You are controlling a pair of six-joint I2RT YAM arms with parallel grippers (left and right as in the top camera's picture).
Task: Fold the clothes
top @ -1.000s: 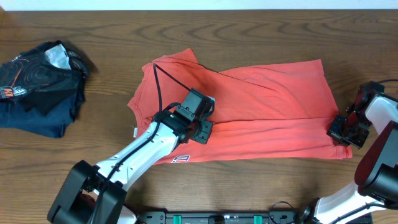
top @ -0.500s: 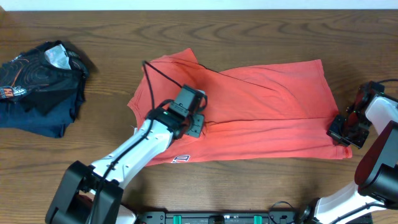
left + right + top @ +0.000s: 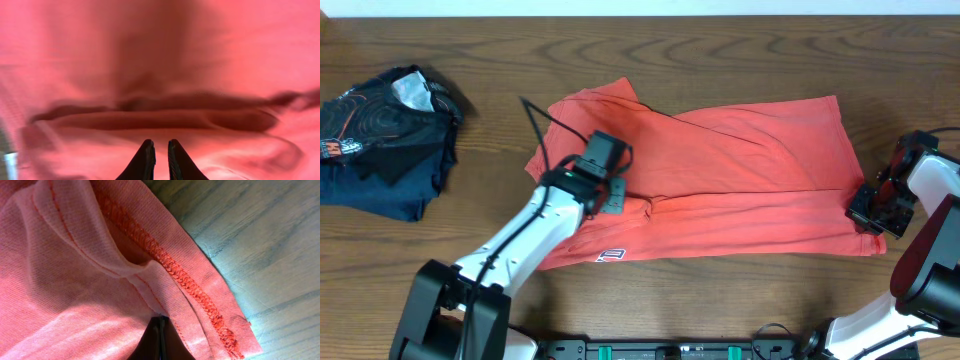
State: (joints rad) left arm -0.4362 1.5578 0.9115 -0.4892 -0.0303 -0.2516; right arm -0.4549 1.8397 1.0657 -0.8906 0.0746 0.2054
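- On the middle of the wooden table (image 3: 720, 40) lay the T-shirt (image 3: 760, 150). Its long axis ran from my left to my right, with the neck end at my left and the hem end at my right.
- The cloth was already doubled along this axis. A soft crease ran lengthwise across it, and a bit of the white lettering (image 3: 610, 255) showed at the near edge.
- My left pincer (image 3: 612, 193) hung over the left part of the shirt, close to the crease. In the wrist view its fingers (image 3: 147, 159) stood almost together, with only a thin slit between them, and I saw no cloth in the slit. The picture there was blurred.
- My right pincer (image 3: 868, 212) was at the far right end, at the near hem corner. Its fingertips (image 3: 159, 330) were pressed together where the stitched hem lay, and it seemed to pinch the cloth there.
- For the left pincer, most of the shirt stretched away to the right. For the right pincer, all of it stretched to the left.
- I judged that the next fold turned on this: the hem had to travel along the long axis toward the neck, and the right arm was the nearer one for it.
- A dark blue garment (image 3: 380, 140) lay well apart, at the far left.
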